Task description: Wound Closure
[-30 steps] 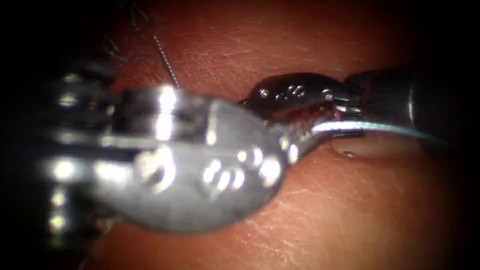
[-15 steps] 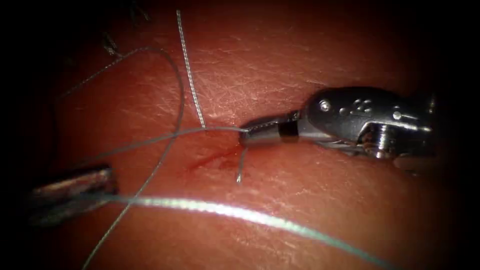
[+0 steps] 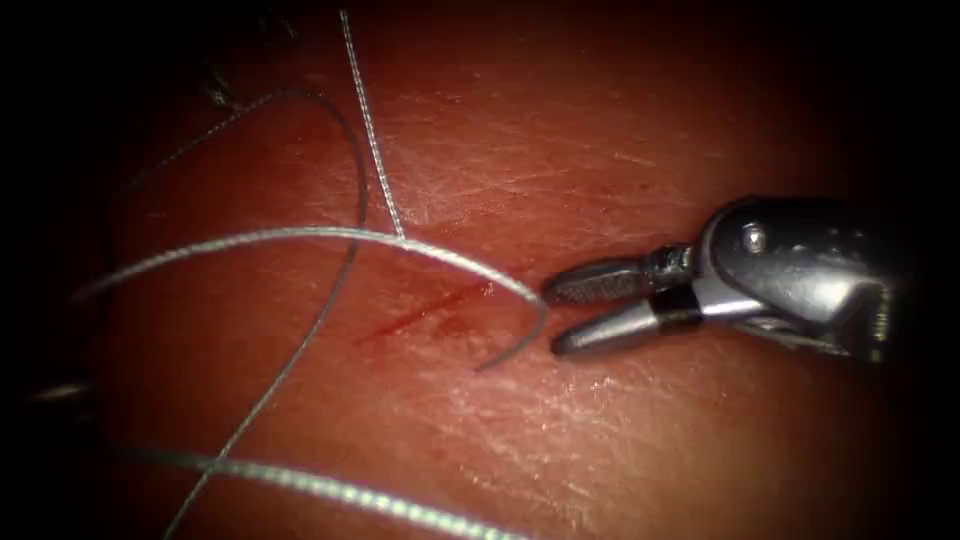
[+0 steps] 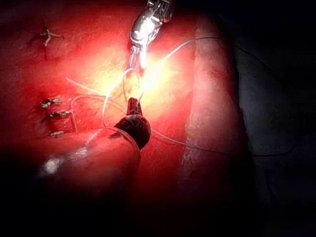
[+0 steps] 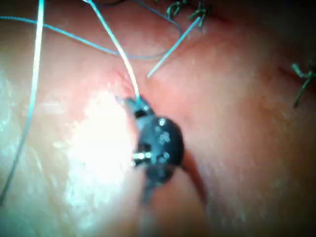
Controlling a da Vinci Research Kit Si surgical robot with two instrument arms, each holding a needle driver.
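Tissue (image 3: pixel 620 120) carried a short red cut (image 3: pixel 425 312) near the middle of the endoscope view, with a smear of red fluid along it. Right tool (image 3: pixel 562 316) lay just right of the cut, jaws parted in a narrow V and holding nothing. Half a second earlier the same jaws were closed on the thread at the cut; they had since let go and backed off toward the right edge of the tissue.

Thread (image 3: pixel 300 236) arched across the cut from the left, and curled down into the tissue just short of the right tool's lower jaw, not touching it as far as could be seen. A second strand (image 3: pixel 370 130) ran up toward the far edge of the tissue, a darker loop (image 3: pixel 345 260) crossed the arched thread, and a bright strand (image 3: pixel 330 487) lay along the near edge.

Left tool (image 4: pixel 134 106) showed in its own wrist view with thread looped close around its tip; whether it gripped the thread could not be told. Needle could not be made out, so no position was recorded for it.

Progress, judged: finished knotted stitches (image 4: pixel 52 103) sat elsewhere on the tissue, with more cut ends (image 5: pixel 187 10) in the right wrist view. At this cut thread was through, but no snug knot showed; tying and trimming appeared to be left.
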